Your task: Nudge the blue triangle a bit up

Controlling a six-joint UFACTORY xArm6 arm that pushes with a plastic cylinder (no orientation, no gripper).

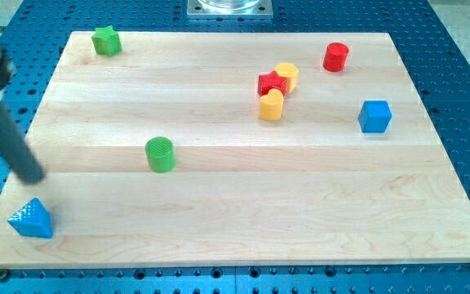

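Observation:
The blue triangle (31, 219) lies at the view's bottom left corner of the wooden board (243, 220). My tip (31, 176) is the lower end of a dark rod that comes in from the view's upper left. It stands just above the blue triangle in the view, apart from it by a small gap.
A green cylinder (160, 154) stands right of my tip. A green star (106, 40) is at the top left. A red star (272, 82), two yellow blocks (286, 75) (272, 104), a red cylinder (335, 57) and a blue cube (374, 116) are at the upper right.

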